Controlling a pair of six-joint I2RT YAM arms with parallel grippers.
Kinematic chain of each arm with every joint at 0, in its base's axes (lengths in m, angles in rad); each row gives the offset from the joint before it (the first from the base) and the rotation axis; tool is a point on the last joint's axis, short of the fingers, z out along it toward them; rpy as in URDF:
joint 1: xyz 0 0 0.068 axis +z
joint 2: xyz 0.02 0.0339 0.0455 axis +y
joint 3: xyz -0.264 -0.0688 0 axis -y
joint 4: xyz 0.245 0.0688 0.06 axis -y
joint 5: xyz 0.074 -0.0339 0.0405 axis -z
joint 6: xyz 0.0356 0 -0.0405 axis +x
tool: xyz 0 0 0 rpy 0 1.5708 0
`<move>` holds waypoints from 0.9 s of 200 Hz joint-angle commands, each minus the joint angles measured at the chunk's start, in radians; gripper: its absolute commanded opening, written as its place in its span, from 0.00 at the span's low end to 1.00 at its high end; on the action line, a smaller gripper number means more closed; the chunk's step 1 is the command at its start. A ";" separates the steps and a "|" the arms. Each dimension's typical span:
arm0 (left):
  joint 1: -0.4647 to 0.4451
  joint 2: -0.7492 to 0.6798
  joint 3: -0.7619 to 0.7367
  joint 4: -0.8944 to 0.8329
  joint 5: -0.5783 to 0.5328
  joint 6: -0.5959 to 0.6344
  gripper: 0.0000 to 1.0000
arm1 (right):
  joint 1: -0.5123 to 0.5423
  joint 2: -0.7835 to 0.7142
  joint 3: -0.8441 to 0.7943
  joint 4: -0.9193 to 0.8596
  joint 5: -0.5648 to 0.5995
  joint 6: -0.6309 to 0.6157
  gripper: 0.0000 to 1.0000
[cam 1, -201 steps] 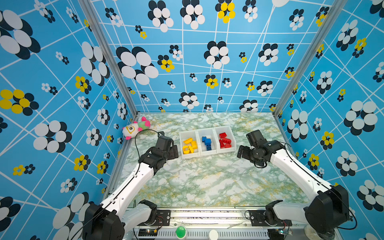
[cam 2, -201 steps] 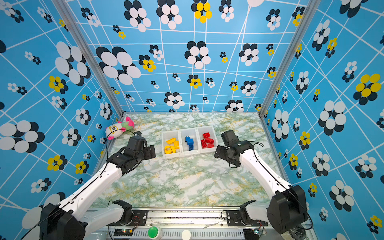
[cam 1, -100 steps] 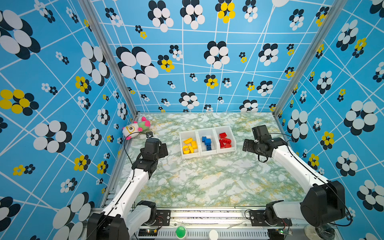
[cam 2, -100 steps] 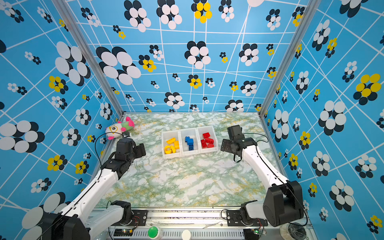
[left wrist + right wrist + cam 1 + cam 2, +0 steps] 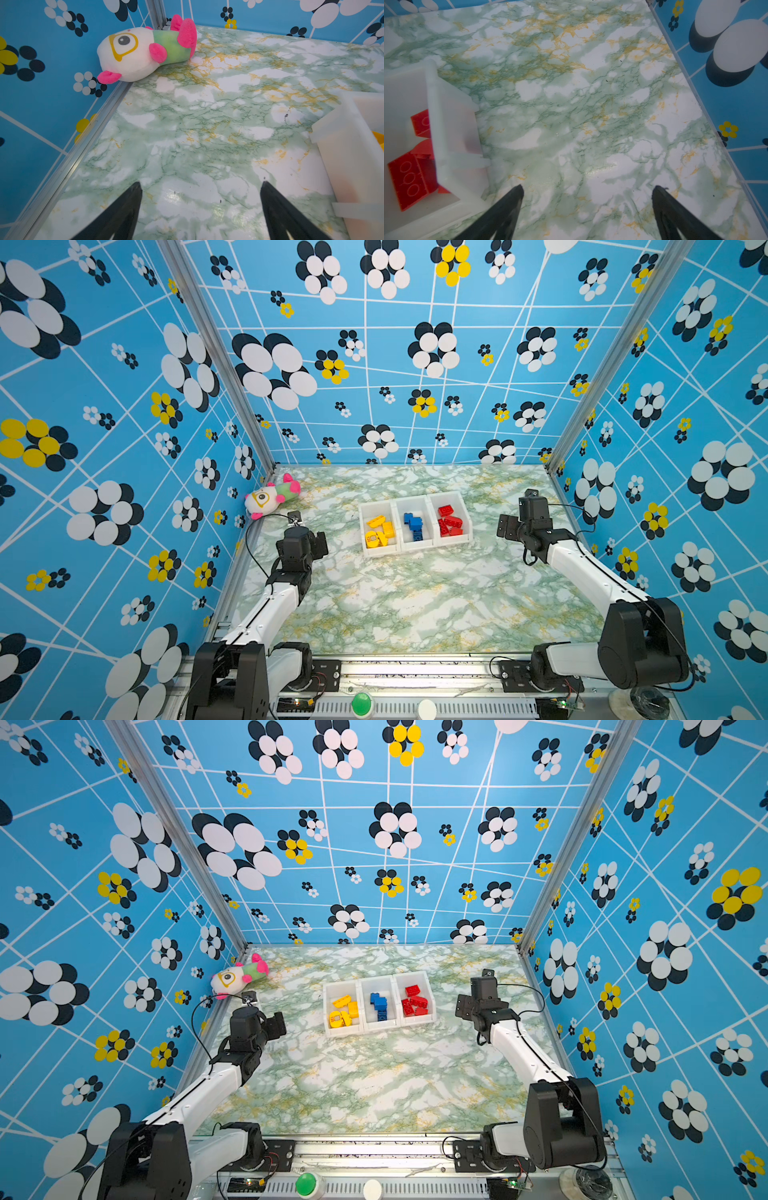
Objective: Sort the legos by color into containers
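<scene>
Three joined white containers [image 5: 415, 548] [image 5: 380, 1028] stand mid-table in both top views. Yellow legos [image 5: 379, 531] fill the left bin, blue legos [image 5: 414, 524] the middle one and red legos [image 5: 449, 520] the right one. My left gripper [image 5: 321, 545] [image 5: 200, 187] hovers open and empty over bare table, left of the containers, whose wall [image 5: 353, 162] shows at the wrist view's edge. My right gripper [image 5: 505, 526] [image 5: 588, 190] is open and empty to the right of the containers, beside the bin wall [image 5: 452, 124] with red legos [image 5: 411, 178] behind it.
A white-green-pink plush toy [image 5: 268, 497] [image 5: 141, 54] lies in the back left corner against the wall. Patterned blue walls close in the marble-look table [image 5: 415, 605] on three sides. The arm bases sit along the front edge.
Both grippers have drawn away from the containers: the left one has moved left, the right one right and slightly back. Both stay open and empty.
</scene>
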 commanded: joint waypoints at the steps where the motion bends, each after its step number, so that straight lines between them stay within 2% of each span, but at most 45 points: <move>1: 0.019 0.039 -0.030 0.171 0.017 0.046 0.90 | -0.037 0.035 -0.050 0.191 -0.011 -0.046 0.99; 42: 0.032 0.132 -0.065 0.344 0.027 0.079 0.90 | -0.046 0.078 -0.151 0.432 -0.049 -0.081 0.99; 65: 0.040 0.177 -0.086 0.444 0.034 0.086 0.90 | -0.048 0.097 -0.174 0.488 -0.053 -0.108 0.99; 119: 0.056 0.193 -0.086 0.455 0.038 0.090 0.89 | -0.052 0.117 -0.303 0.736 -0.061 -0.140 0.99; 180: 0.097 0.188 -0.099 0.477 0.058 0.071 0.89 | -0.053 0.132 -0.384 0.893 -0.058 -0.153 0.99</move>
